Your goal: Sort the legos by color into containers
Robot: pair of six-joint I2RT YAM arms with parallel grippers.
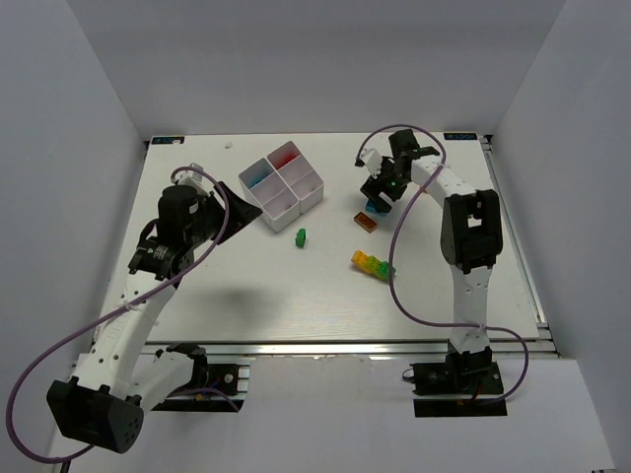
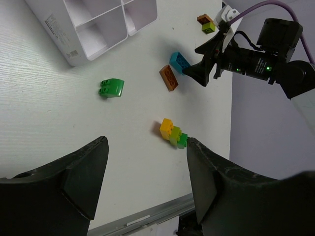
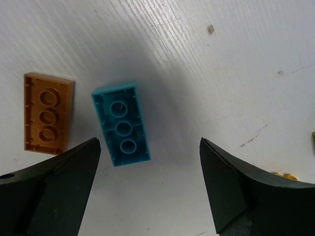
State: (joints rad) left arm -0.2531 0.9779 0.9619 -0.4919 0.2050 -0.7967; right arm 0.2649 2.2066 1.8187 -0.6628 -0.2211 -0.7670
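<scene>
The white six-compartment tray (image 1: 281,187) holds red pieces in its far cell and blue ones in its left cell. A green lego (image 1: 300,236) lies just in front of it. An orange brick (image 1: 367,223) and a yellow-and-green stack (image 1: 373,264) lie further right. My right gripper (image 3: 149,145) is open just above the table. A blue brick (image 3: 121,123) lies studs-down between its fingers, nearer the left one, with the orange brick (image 3: 47,113) beside it. My left gripper (image 2: 146,141) hangs open and empty near the tray's left side, above the bare table.
Two small brown and green legos (image 2: 206,23) lie beyond the right gripper (image 2: 197,73). A yellow piece (image 3: 283,174) shows at the right finger's edge. White walls enclose the table on three sides, and a metal rail (image 1: 345,345) runs along the near edge.
</scene>
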